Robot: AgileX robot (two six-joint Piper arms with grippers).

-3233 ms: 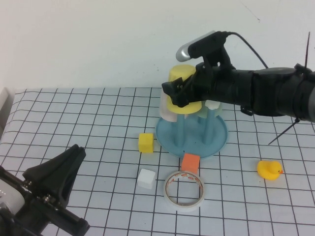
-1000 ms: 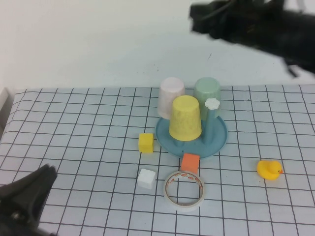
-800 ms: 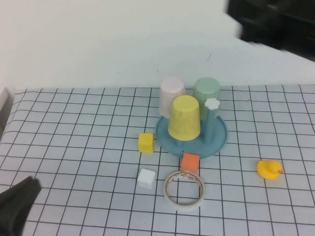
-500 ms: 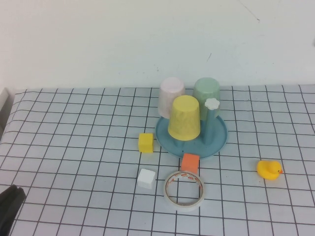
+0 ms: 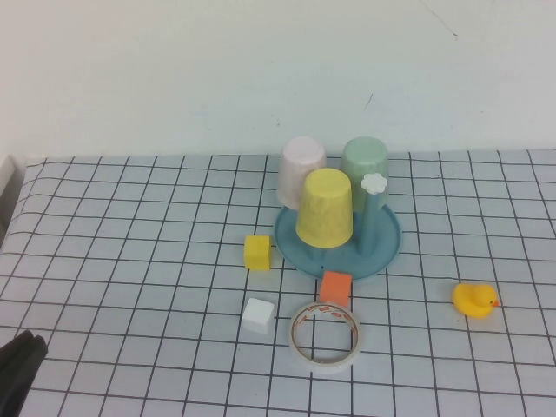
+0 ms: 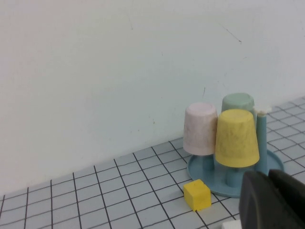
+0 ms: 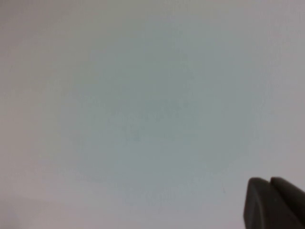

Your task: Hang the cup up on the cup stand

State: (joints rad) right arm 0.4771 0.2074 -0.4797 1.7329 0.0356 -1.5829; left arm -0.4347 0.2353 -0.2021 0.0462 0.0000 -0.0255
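Observation:
The yellow cup [image 5: 325, 208] hangs upside down on a front peg of the light blue cup stand [image 5: 385, 250], and it shows again in the left wrist view as the yellow cup [image 6: 237, 137] on the cup stand [image 6: 275, 164]. My left gripper [image 6: 268, 177] is shut and empty, well above the near left corner of the table [image 5: 17, 365]. My right gripper [image 7: 270, 183] is shut, empty and faces the bare wall; it is outside the high view.
A pale pink cup [image 5: 301, 172] and a mint green cup [image 5: 363, 162] hang on the back pegs. One free peg has a white flower knob [image 5: 374, 183]. Near the stand lie a yellow block [image 5: 257, 252], orange block [image 5: 335, 287], white block [image 5: 258, 314], tape ring [image 5: 325, 335] and rubber duck [image 5: 474, 301].
The right arm let go of the yellow cup on its peg, rose and left the high view at the top right. The left arm drew back to the near left corner.

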